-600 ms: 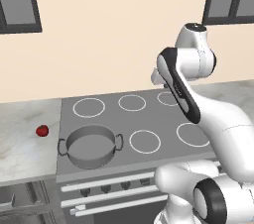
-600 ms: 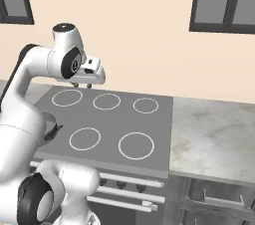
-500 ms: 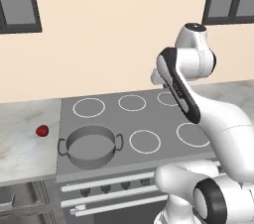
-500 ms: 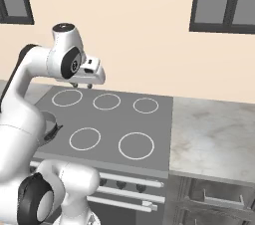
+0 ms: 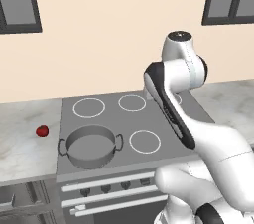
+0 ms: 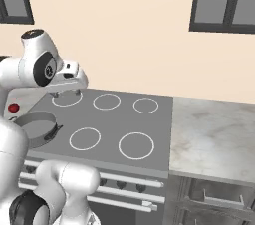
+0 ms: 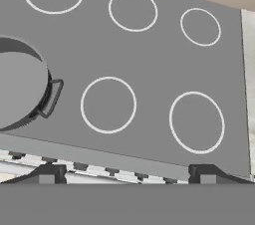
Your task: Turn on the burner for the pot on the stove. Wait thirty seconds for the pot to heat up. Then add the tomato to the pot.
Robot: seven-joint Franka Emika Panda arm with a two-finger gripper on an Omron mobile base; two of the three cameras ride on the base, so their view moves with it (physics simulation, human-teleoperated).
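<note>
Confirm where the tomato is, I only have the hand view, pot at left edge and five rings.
Observer: The tomato lies on the counter to the left of the stove, apart from the pot.
Operator: Anything in the pot?
Observer: The left base view looks into it: bare grey bottom, nothing inside.
Operator: Where's the hand relative to the stove?
Observer: In the right base view the gripper hangs above the back left ring, well above the cooktop, touching nothing.
Operator: Knobs?
Observer: A row of dark knobs sits on the stove front between pale bar handles, below the pot's edge; the hand is nowhere near them.
</note>
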